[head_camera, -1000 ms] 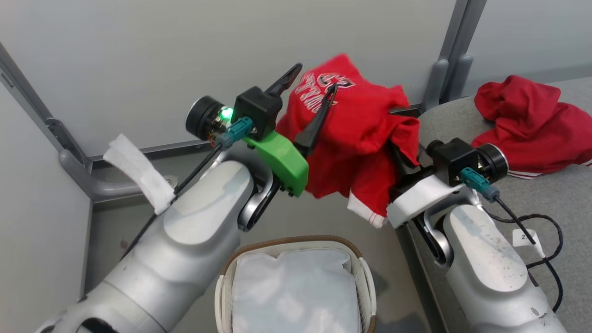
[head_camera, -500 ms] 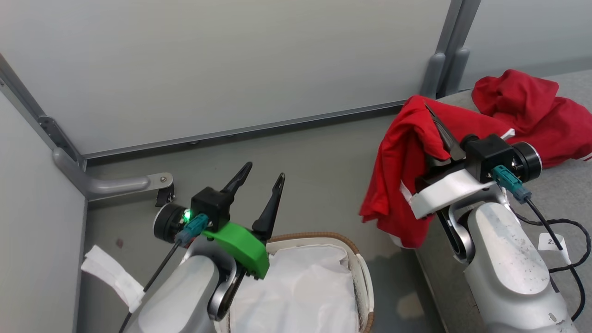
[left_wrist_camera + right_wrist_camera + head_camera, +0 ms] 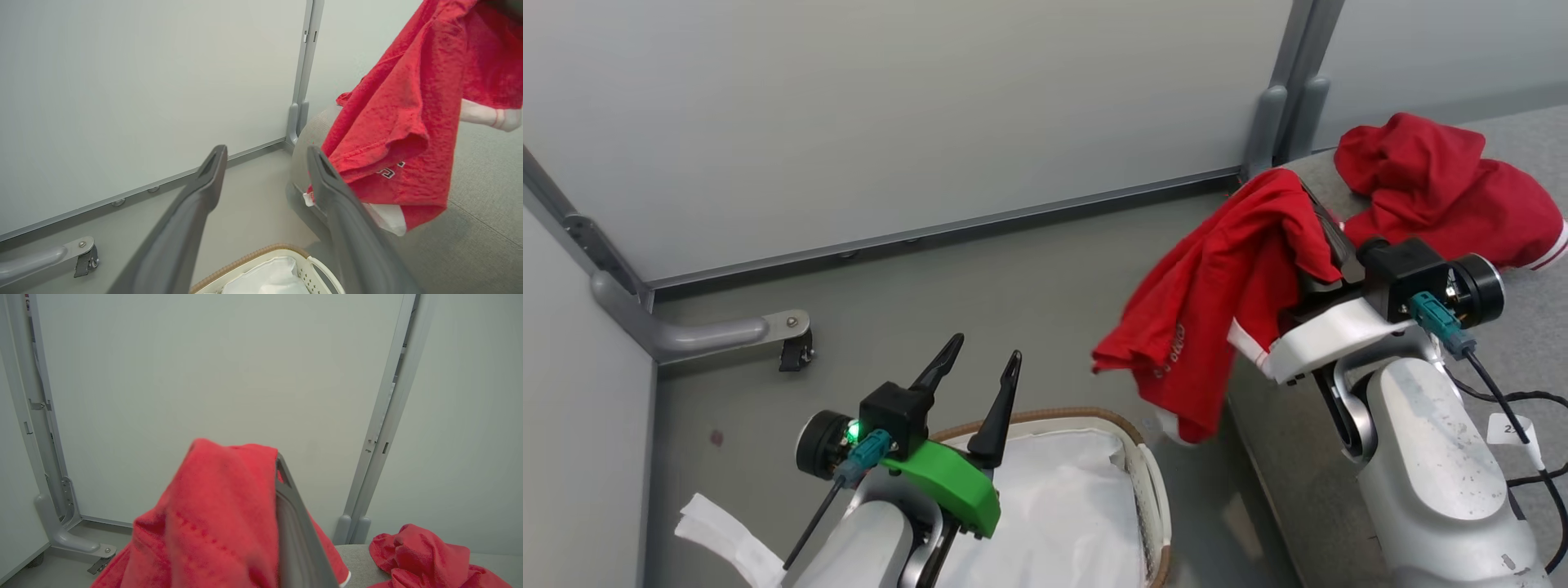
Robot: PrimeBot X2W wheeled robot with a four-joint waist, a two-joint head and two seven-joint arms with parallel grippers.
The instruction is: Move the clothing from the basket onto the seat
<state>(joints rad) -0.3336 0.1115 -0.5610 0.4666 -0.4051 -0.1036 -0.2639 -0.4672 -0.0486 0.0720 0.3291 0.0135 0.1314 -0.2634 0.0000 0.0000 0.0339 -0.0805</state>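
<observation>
Scene beside the seat. The right gripper (image 3: 1313, 208) is clamped shut with the red jersey (image 3: 1217, 302) draped over its dark fingers; the cloth hangs off the left edge of the grey seat (image 3: 1535, 327), above the floor (image 3: 980, 278) between seat and basket. White lettering shows on the hanging fold, turned over and too small to read; from the left wrist, a few black-and-white printed characters peep from under a fold, also illegible. The white-trimmed hem hangs lowest. A second red garment (image 3: 1437, 196) lies crumpled on the seat, further back, just beside the held one. A white tag (image 3: 1507, 429) on the right arm's cable bears a figure beginning "2"; the rest is cut off.

The left gripper (image 3: 985, 348) stands spread wide with nothing between its fingers, poised over the far rim of the basket (image 3: 1143, 457). The basket sits on the floor, brown woven rim uppermost; inside it shows the white cloth liner (image 3: 1054, 506).
</observation>
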